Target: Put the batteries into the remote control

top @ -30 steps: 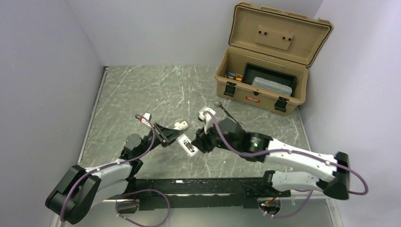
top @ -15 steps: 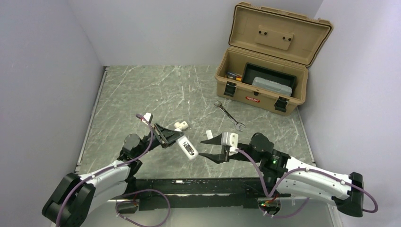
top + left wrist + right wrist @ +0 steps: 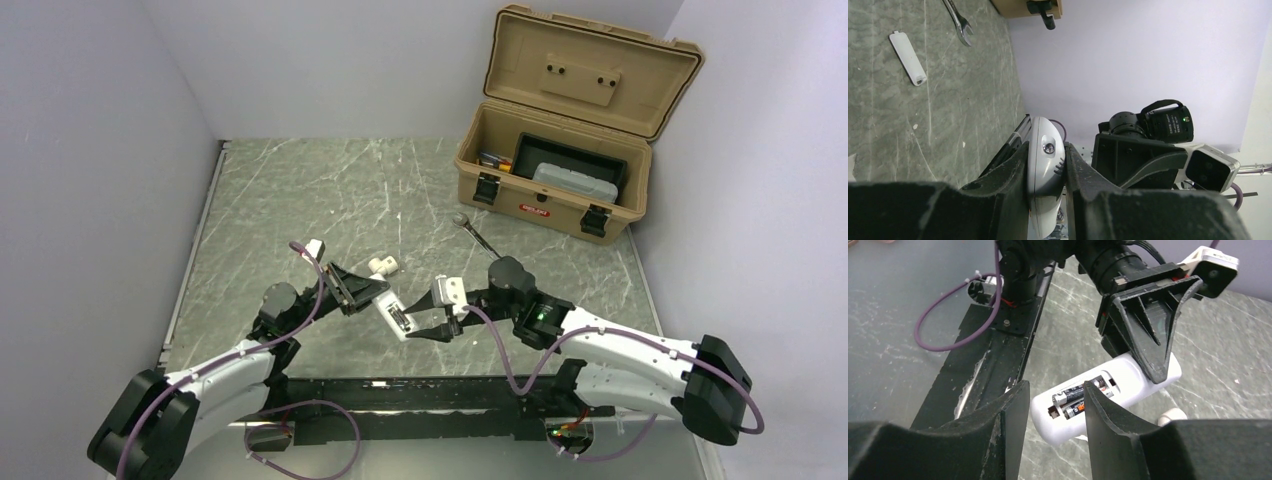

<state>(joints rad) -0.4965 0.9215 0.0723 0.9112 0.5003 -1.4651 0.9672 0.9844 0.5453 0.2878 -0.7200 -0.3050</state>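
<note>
a: status? big stuff first.
b: grey marbled table (image 3: 300,200). tan toolbox (image 3: 540,197) at the far right corner, lid up, with a black tray and a grey case inside.
a: arms?
b: both reach toward the middle front of the table, wrists facing each other. the left gripper (image 3: 380,295) pinches the remote control (image 3: 398,318) at one end, and the remote is tilted. the left wrist view agrees: both fingers (image 3: 1008,175) are clamped on the white body.
a: right side?
b: the right gripper (image 3: 415,325) has its fingers (image 3: 1003,425) spread, one on each side of the remote's free end. there's a visible gap on one side. can't tell if the other finger touches.
a: loose parts?
b: the silver wrench (image 3: 472,232) lies between the toolbox and the right arm, partly hidden by the arm. a slim white cover plate (image 3: 908,57) lies flat on the table near the wrench. a stubby white pipe fitting (image 3: 383,265) sits just behind the left gripper.
a: batteries?
b: the batteries (image 3: 1075,397), two of them, sit side by side in the open compartment on the remote's back, at the free end between the right fingers.
</note>
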